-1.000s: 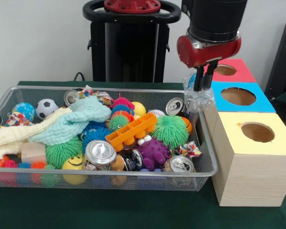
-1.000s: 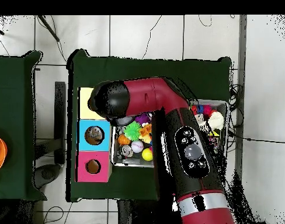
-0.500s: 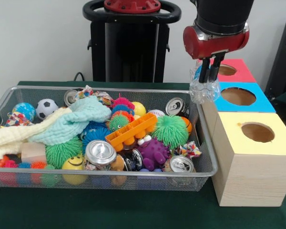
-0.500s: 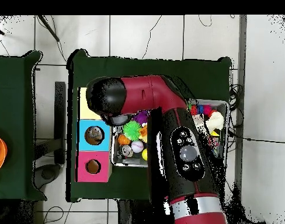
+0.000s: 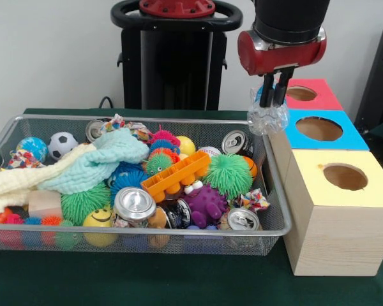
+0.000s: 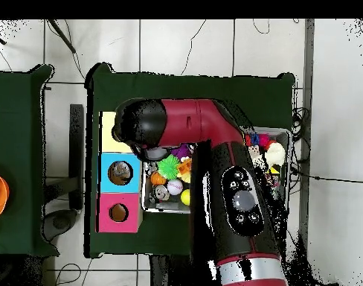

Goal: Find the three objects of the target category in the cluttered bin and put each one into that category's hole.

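Observation:
My gripper (image 5: 272, 104) is shut on a wad of clear, wrinkly plastic with a blue patch (image 5: 268, 119). It holds the wad in the air above the right end of the silver wire-mesh bin (image 5: 134, 240), next to the blue-topped box (image 5: 319, 129). No other clear plastic wad shows among the toys. In the overhead view the arm (image 6: 214, 149) hides the gripper, the wad and most of the bin (image 6: 146, 195).
Three wooden boxes with round holes stand right of the bin: red top (image 5: 306, 94), blue top, yellow top (image 5: 345, 176). The bin holds drink cans (image 5: 134, 204), spiky balls (image 5: 228, 173), an orange tray (image 5: 175, 173), cloths (image 5: 83, 162) and small balls.
The gripper has stayed nearly still with the plastic wad above the bin's right end in the last half second. The bin's contents have not moved.

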Available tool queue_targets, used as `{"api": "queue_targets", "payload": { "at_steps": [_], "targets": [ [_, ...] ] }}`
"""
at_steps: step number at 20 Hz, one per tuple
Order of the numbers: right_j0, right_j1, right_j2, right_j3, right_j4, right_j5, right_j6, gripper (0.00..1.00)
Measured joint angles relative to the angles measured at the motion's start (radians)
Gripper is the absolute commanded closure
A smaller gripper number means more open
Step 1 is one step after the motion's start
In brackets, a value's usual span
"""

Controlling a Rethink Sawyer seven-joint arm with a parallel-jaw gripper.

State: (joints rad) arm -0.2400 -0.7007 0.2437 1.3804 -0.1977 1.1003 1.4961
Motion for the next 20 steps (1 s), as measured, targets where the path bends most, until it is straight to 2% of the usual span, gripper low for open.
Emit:
{"api": "queue_targets", "payload": {
  "at_steps": [11, 20],
  "targets": [
    [0.086, 0.0, -0.082, 0.0, 0.042, 0.0, 0.068, 1.0],
    [0.129, 0.001, -0.112, 0.0, 0.063, 0.0, 0.118, 1.0]
  ]
}}
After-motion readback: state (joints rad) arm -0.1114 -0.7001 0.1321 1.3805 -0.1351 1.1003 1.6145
